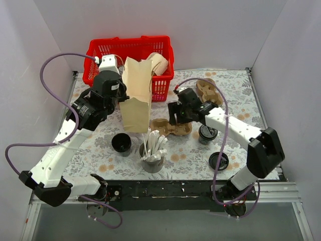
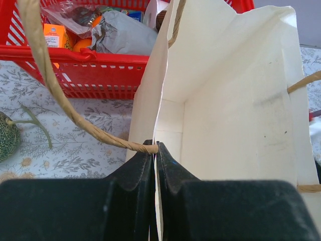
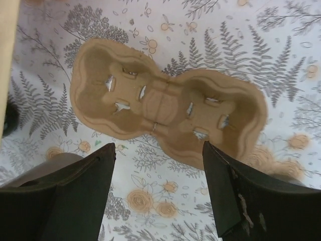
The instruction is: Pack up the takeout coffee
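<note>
The left fingers (image 2: 131,173) pinch the stiff paper bag (image 2: 225,100) by its wall; the right fingers (image 3: 75,201) spread above the moulded two-hollow pulp carrier (image 3: 165,105).

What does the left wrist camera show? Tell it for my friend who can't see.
The left gripper pinches the edge of an open paper bag, its white inside filling the right side. Behind, at left, a red basket of groceries stands on a flowery tablecloth.
</note>
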